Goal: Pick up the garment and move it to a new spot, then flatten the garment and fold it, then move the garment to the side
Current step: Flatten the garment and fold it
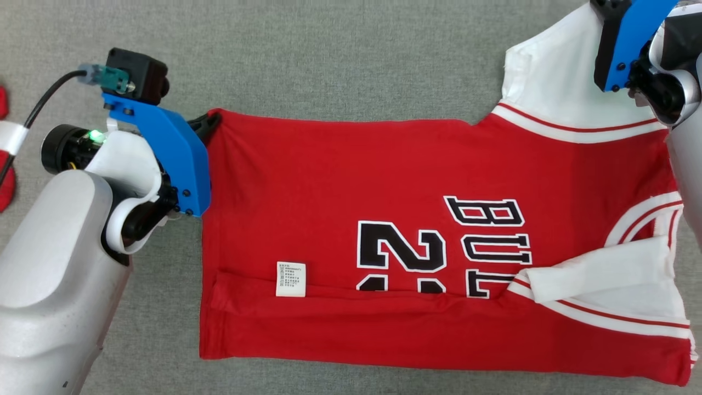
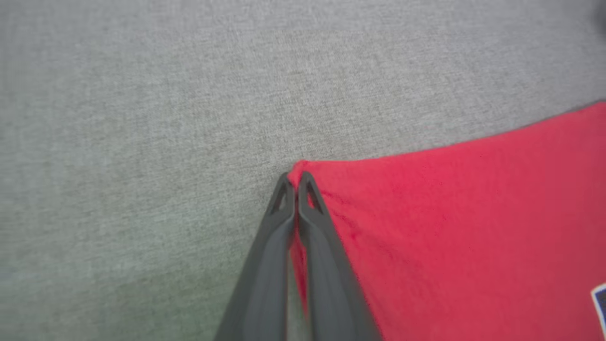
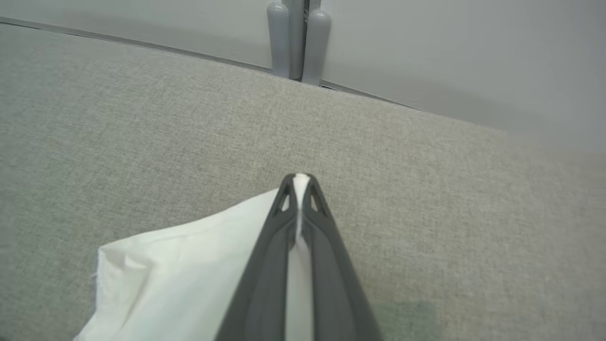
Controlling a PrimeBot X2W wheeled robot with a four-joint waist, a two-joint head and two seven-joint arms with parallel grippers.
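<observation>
The garment (image 1: 417,181) is a red jersey with white sleeves and black lettering, spread across the grey cloth surface, its near edge folded over. My left gripper (image 2: 296,182) is shut on the garment's (image 2: 450,227) far left red corner, seen at the left in the head view (image 1: 211,122). My right gripper (image 3: 298,182) is shut on the far white sleeve (image 3: 189,265), with white cloth showing between the fingers. In the head view the right wrist sits over that sleeve (image 1: 554,82) at the top right, its fingers hidden.
Grey fabric (image 1: 340,55) covers the whole work surface. Red items (image 1: 4,164) lie at the left edge. In the right wrist view the surface ends at a grey wall with two pale upright posts (image 3: 298,38).
</observation>
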